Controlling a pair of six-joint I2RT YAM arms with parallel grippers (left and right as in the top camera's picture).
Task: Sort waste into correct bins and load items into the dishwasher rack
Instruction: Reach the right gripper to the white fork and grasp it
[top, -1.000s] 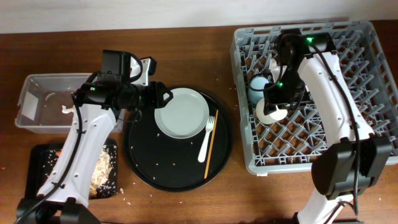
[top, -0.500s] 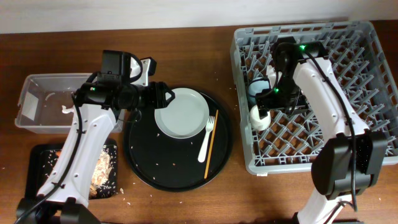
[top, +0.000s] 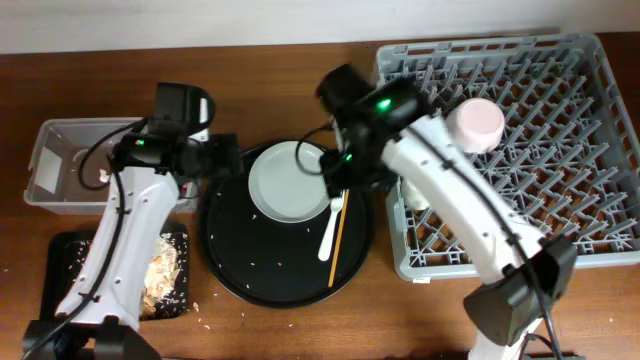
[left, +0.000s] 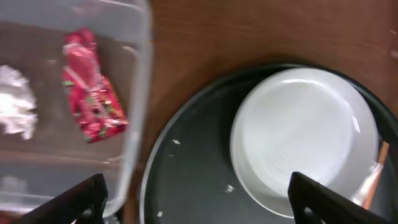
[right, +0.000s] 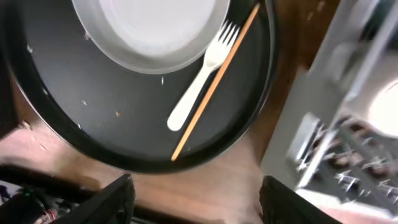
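The pale grey-green plate (top: 283, 183) lies on the big round black tray (top: 250, 270), with the white fork (top: 333, 226) and a wooden chopstick (top: 340, 236) at its right. My right gripper (top: 335, 178) is open and empty above the plate's right edge; in the right wrist view (right: 200, 205) the plate (right: 155, 31), fork (right: 200, 83) and chopstick (right: 217, 78) lie ahead. My left gripper (top: 226, 160) is open and empty (left: 199, 208) at the tray's left rim. The red wrapper (left: 93, 102) and white tissue (left: 15, 109) lie in the clear tub (top: 60, 140). The pinkish bowl (top: 476, 122) and cream cup (top: 415, 195) are in the grey rack (top: 560, 150).
The shallow black tray (top: 70, 250) at the front left holds beige food scraps (top: 160, 275). The rack's wall (right: 311, 137) is close to the round tray's right rim. Crumbs are scattered on the round tray and the wooden table.
My right arm has swung left from the rack to over the round tray, leaving the cream cup in the rack. My left gripper has drawn back a little to the left.
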